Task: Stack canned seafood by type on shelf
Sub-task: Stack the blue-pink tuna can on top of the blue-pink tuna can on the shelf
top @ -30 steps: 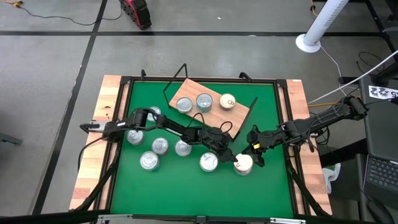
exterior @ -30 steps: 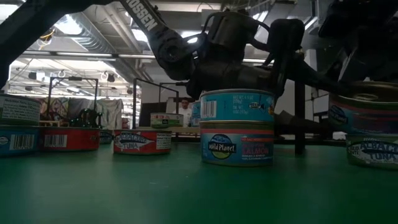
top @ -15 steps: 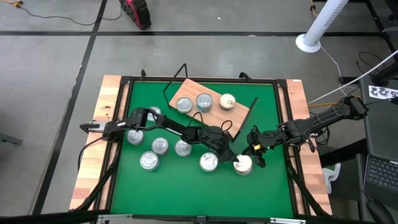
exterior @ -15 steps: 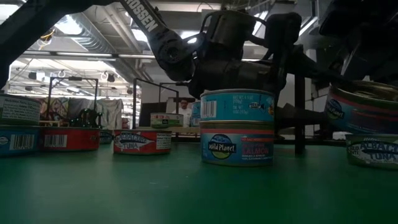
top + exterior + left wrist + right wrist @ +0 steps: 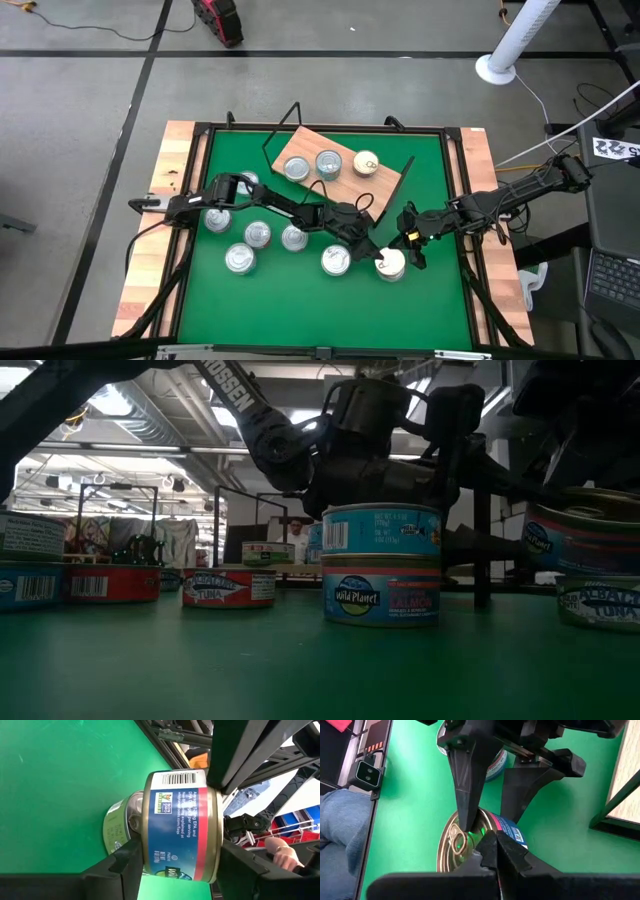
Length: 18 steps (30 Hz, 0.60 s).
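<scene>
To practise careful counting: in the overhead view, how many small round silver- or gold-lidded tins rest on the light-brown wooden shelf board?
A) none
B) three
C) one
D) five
B: three tins sit in a row on the light-brown wooden shelf board; the other tins are off the board.

Gold-topped tin (image 5: 465, 851) – near rim hidden behind right gripper (image 5: 496, 851) fingers. Blue-labelled tin (image 5: 181, 827) – label bottom curves out of sight; second tin (image 5: 116, 827) behind it mostly hidden. Low view: tin at right edge (image 5: 586, 540) cut off. Shelf (image 5: 330, 165) tins' labels unreadable – too small. Person's hand (image 5: 283, 851) partly cropped.
</scene>
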Motion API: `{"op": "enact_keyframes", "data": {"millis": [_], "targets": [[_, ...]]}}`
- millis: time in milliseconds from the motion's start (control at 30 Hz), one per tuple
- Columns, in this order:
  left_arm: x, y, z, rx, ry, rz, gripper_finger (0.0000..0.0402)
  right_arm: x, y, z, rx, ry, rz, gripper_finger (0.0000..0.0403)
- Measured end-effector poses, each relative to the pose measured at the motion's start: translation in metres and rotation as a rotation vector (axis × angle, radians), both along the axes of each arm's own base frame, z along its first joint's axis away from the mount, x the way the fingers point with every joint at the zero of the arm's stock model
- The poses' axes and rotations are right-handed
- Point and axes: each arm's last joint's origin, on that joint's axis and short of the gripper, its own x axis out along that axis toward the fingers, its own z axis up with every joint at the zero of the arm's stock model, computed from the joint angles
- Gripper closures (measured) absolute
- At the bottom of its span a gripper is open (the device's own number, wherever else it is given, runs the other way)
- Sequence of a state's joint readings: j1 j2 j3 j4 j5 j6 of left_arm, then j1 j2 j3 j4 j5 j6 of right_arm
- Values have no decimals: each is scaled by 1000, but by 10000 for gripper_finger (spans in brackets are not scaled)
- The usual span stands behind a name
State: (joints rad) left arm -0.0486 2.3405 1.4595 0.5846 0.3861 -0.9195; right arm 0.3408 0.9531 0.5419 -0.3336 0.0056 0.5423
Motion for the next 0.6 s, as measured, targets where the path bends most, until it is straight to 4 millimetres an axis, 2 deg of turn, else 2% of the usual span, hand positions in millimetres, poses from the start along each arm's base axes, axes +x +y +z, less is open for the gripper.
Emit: {"op": "enact_keyframes", "data": {"millis": [333,433,600], "targets": [[0,-1,1,-2,-5,-6,200,-1,2,0,69,24,30,395],[0,-1,2,-8,-5,-21,205,-1,3,0,90,33,55,368],[0,0,3,-31,0,-36,204,-1,3,1,103,28,67,297]]}}
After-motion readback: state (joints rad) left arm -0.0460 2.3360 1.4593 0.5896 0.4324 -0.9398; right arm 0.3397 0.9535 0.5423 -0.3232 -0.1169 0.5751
